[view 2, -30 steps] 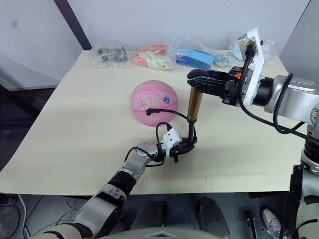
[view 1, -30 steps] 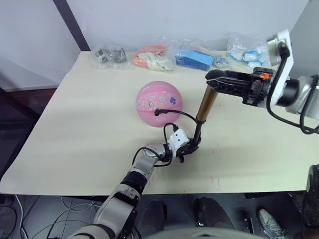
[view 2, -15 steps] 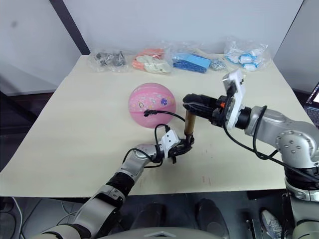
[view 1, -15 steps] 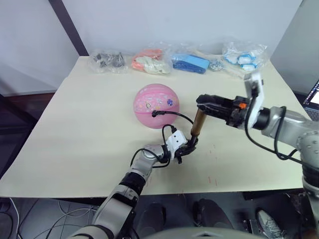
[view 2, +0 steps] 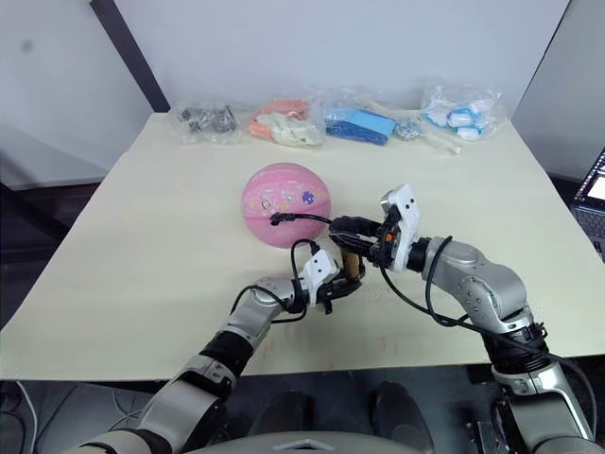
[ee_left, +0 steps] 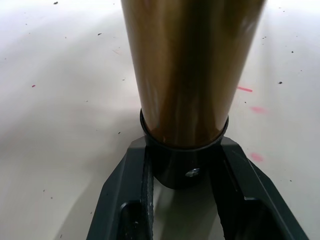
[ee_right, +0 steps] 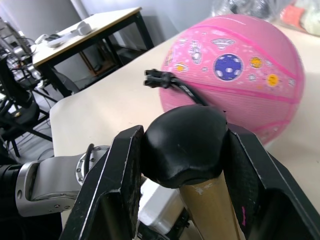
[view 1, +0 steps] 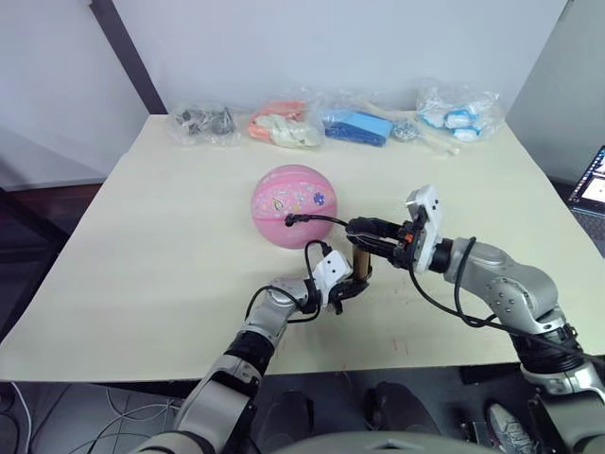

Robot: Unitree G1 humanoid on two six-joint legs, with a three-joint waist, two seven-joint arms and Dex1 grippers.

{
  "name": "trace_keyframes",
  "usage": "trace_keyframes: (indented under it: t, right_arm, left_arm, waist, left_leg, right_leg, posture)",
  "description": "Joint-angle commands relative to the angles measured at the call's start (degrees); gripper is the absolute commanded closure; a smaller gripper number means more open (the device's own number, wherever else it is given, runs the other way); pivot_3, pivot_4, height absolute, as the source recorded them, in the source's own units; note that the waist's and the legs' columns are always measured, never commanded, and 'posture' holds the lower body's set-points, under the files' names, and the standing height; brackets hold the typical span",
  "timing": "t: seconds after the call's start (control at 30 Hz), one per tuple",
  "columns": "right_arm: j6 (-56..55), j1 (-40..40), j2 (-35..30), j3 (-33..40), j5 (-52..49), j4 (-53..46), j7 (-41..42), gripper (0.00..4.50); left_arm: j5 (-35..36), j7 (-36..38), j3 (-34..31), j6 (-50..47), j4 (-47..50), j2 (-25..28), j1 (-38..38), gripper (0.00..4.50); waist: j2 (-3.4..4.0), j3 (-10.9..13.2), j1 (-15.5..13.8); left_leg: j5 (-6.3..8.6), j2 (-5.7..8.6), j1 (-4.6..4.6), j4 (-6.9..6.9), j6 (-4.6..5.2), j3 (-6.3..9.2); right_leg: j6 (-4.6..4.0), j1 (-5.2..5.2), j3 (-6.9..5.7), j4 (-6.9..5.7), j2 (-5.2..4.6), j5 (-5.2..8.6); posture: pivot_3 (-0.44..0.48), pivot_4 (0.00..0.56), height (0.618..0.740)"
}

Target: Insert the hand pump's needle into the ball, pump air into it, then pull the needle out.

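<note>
The pink ball (view 1: 295, 205) rests mid-table. The hand pump (view 1: 360, 259) stands upright just right of and nearer than it, with only a short stretch of gold barrel (ee_left: 192, 65) showing. My left gripper (view 1: 351, 286) is shut on the pump's black bottom cap (ee_left: 182, 167) at table level. My right gripper (view 1: 358, 227) is shut on the black handle (ee_right: 182, 145), held low over the barrel. The thin black hose (view 1: 326, 219) arcs from the pump toward the ball, and its end fitting (ee_right: 160, 79) hangs free in front of it. No needle shows there.
Several plastic bags line the table's far edge: grey parts (view 1: 203, 120), orange and white pieces (view 1: 284, 126), blue pieces (view 1: 357, 125), white and blue pieces (view 1: 458, 113). A laptop corner (view 1: 592, 180) shows at far right. The table's front edge (view 1: 312, 374) lies close behind the left gripper.
My right gripper has pushed the handle down, so the raised shaft and most of the barrel's visible length are gone. The left gripper has stayed on the base. The camera has shifted slightly.
</note>
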State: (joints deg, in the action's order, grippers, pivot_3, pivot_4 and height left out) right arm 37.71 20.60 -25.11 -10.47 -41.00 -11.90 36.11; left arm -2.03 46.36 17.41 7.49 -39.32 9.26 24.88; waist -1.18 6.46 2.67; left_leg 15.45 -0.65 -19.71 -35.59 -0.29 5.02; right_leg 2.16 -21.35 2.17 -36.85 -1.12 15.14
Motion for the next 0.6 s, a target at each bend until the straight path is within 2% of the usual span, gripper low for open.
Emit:
trace_keyframes:
  t: [0.03,0.37,0.43,0.5,0.6]
  right_arm:
    - [5.28,-6.57,-0.79,-6.98,5.60,6.81,-0.01,2.74]
    - [6.07,-6.10,-1.62,-4.66,6.14,3.10,0.07,2.74]
    - [6.20,-5.92,-1.52,-4.44,6.12,2.86,-0.08,2.74]
    - [6.36,-5.75,-1.40,-4.15,6.04,2.66,-0.23,2.74]
    - [6.54,-5.37,-1.27,-3.44,5.97,2.27,-0.75,2.74]
  left_arm:
    - [-1.41,1.07,1.19,-2.96,-3.08,0.72,-2.58,3.44]
    - [-0.19,1.26,0.41,-3.41,-1.06,0.20,-2.92,3.44]
    - [0.24,1.73,0.22,-3.66,0.27,0.43,-3.18,2.40]
    - [1.26,1.97,-0.40,-2.60,2.17,0.41,-3.70,1.69]
    - [4.05,3.80,-1.41,-4.10,10.34,1.39,-6.90,0.10]
  waist:
    - [0.03,-0.16,0.00]
    - [0.16,-0.29,-0.08]
    - [0.17,-0.26,-0.08]
    - [0.23,-0.19,-0.11]
    - [0.25,0.01,-0.02]
  left_leg:
    - [0.00,0.00,0.00,0.08,0.00,-0.01]
    - [0.00,-0.01,0.02,0.20,0.00,0.03]
    - [0.00,-0.01,0.01,0.20,-0.01,0.04]
    - [0.00,0.00,0.00,0.21,-0.01,0.03]
    - [0.00,0.00,0.00,0.21,-0.01,0.03]
  right_leg:
    - [-0.02,0.01,0.01,0.00,0.00,0.01]
    - [-0.10,-0.01,-0.03,0.05,0.02,0.06]
    - [-0.10,-0.04,-0.04,0.08,0.01,0.07]
    - [-0.10,-0.11,-0.03,0.09,0.01,0.06]
    - [-0.09,-0.14,-0.03,0.08,-0.01,0.06]
  posture:
    - [0.000,0.150,0.740]
    - [0.000,0.150,0.740]
    - [0.000,0.150,0.740]
    - [0.000,0.150,0.740]
    - [0.000,0.150,0.740]
